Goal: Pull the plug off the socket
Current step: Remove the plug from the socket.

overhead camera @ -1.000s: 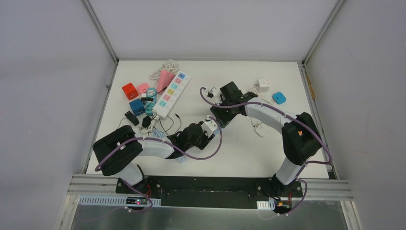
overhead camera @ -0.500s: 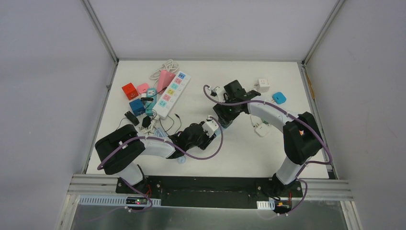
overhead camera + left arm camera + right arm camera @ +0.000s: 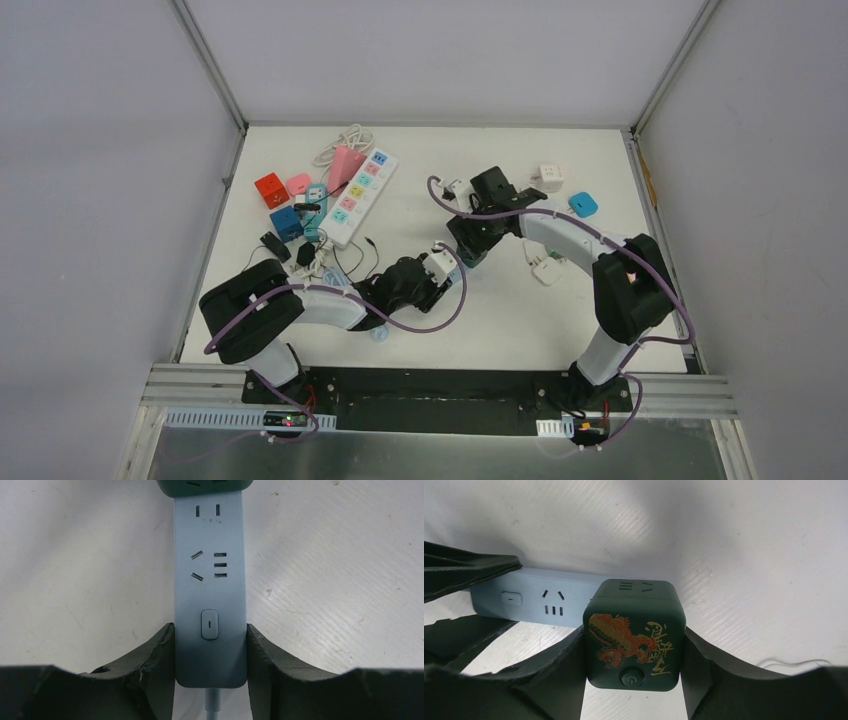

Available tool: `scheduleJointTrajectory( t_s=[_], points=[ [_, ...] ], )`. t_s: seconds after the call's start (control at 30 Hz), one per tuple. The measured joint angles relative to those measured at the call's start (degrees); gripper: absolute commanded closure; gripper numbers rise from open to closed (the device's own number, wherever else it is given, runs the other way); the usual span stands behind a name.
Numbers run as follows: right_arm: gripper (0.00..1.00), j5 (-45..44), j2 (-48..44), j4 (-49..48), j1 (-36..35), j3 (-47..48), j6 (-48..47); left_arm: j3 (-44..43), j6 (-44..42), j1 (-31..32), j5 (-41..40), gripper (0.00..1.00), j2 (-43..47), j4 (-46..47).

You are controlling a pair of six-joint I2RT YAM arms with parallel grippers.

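A pale blue power strip point(image 3: 210, 580) lies on the white table, and my left gripper point(image 3: 210, 655) is shut on its switch end, one finger on each long side. A dark green cube plug point(image 3: 634, 635) with a gold and red dragon sits on the strip's far end point(image 3: 539, 597), touching it. My right gripper point(image 3: 634, 655) is shut on the cube's two sides. The cube's edge shows at the top of the left wrist view point(image 3: 202, 487). In the top view both grippers meet mid-table, left point(image 3: 432, 275) and right point(image 3: 468, 248), hiding the strip and the cube.
A white multicolour power strip point(image 3: 358, 198), a red cube point(image 3: 270, 188), a blue cube point(image 3: 286, 223) and loose cables point(image 3: 340, 260) lie at the left. A white cube point(image 3: 550, 176), a blue adapter point(image 3: 583, 204) and a white adapter point(image 3: 545, 270) lie at the right.
My right wrist has shifted a little to the right and turned over the last second. The left arm has barely moved. Both grips are unchanged.
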State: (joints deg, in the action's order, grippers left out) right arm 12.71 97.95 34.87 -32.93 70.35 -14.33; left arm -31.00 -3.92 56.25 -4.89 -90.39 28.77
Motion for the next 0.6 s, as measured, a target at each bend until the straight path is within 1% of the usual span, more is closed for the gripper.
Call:
scheduleJointTrajectory(
  t_s=[0.17,0.23,0.3,0.47,0.6],
  points=[
    [1.0,-8.6,-0.2,-0.4,-5.0,0.1,-1.0,0.0,0.4,0.0,0.0,1.0,0.0,0.0],
    [1.0,-9.3,-0.2,-0.2,-5.5,0.5,-1.1,0.0,0.6,0.0,0.0,1.0,0.0,0.0],
    [1.0,-8.3,-0.2,-0.1,-5.0,0.5,-1.1,0.0,0.7,0.0,0.0,1.0,0.0,0.0],
    [1.0,0.3,-0.2,0.3,-0.1,0.4,-0.9,-0.1,0.7,-0.1,0.0,1.0,-0.1,0.0],
    [1.0,4.2,-0.4,-0.3,2.7,-0.6,-0.5,-0.7,0.7,-0.1,0.5,1.0,-0.9,0.2]
  ],
)
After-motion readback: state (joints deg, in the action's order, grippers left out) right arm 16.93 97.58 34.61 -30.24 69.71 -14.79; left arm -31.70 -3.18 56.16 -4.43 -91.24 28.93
